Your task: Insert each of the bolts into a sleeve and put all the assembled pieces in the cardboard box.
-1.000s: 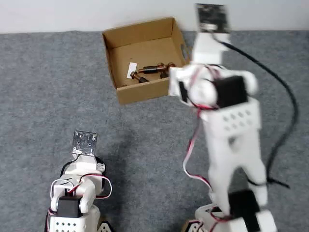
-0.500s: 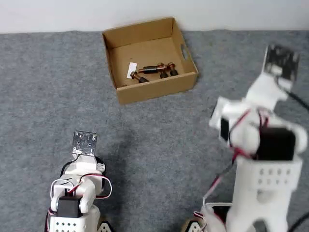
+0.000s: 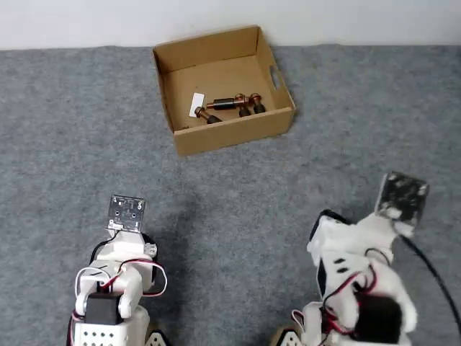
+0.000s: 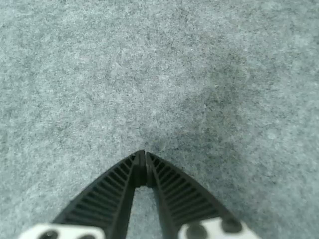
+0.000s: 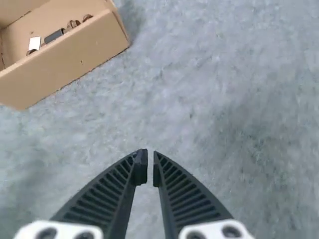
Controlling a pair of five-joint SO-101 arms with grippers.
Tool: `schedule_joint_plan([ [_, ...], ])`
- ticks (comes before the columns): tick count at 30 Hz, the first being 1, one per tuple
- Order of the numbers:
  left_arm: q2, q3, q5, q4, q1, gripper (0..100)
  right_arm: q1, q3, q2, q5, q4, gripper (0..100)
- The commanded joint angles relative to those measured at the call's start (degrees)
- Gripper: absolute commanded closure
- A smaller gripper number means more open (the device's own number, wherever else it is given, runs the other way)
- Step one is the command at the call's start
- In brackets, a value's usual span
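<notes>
Left gripper (image 4: pixel 145 156): black ribbed jaws closed tip to tip, nothing between them, pointing down at bare grey carpeted table (image 4: pixel 209 74). Left arm (image 3: pixel 119 288) sits folded at the near edge, left of centre.

Right gripper (image 5: pixel 148 160): jaws drawn together with only a thin slit between the tips, nothing held, over bare carpet. Right arm (image 3: pixel 360 288) is still moving back toward the near edge, right of centre.

Open brown cardboard box (image 3: pixel 230 133) stands near the far edge, about mid-width, well apart from both grippers. Inside, toward its near wall, lie copper-coloured bolt-and-sleeve pieces (image 3: pixel 227 103) close together; exact count is hard to tell, several at least. A small white slip (image 3: pixel 196 105) lies just beside them.

No loose bolt or sleeve is seen on the carpet around the box or by either arm.

Judgement: insertion and boxing look done, so the step in hand is the close-out, both arms empty, the left parked and the right still on its way back. The next move, if any, calls for confirming every piece is seated in its sleeve; otherwise the right arm goes on back and down to rest at the near edge
</notes>
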Motion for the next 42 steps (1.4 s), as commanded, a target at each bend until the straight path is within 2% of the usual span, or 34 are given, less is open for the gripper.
schedule_joint_plan([
  [1,-0.62,-0.48,0.35,0.53,0.18,99,0.75,8.53,-7.52,4.84,-4.53,98.9],
  [6,-0.62,-0.48,0.35,0.53,0.18,99,0.84,20.22,-17.19,8.97,-9.19,99.0],
  [18,-0.62,-0.48,0.35,0.53,0.18,99,0.84,39.21,-17.01,10.46,-14.2,99.0],
  [22,-0.62,-0.48,0.35,0.53,0.18,99,0.84,39.21,-16.92,10.46,-12.53,99.0],
  [27,-0.62,-0.48,0.35,0.53,0.18,99,0.92,39.21,-16.84,10.29,-5.23,98.8],
  [42,-0.62,-0.48,0.35,0.53,0.18,99,0.57,39.3,-16.92,10.37,-5.32,98.9],
])
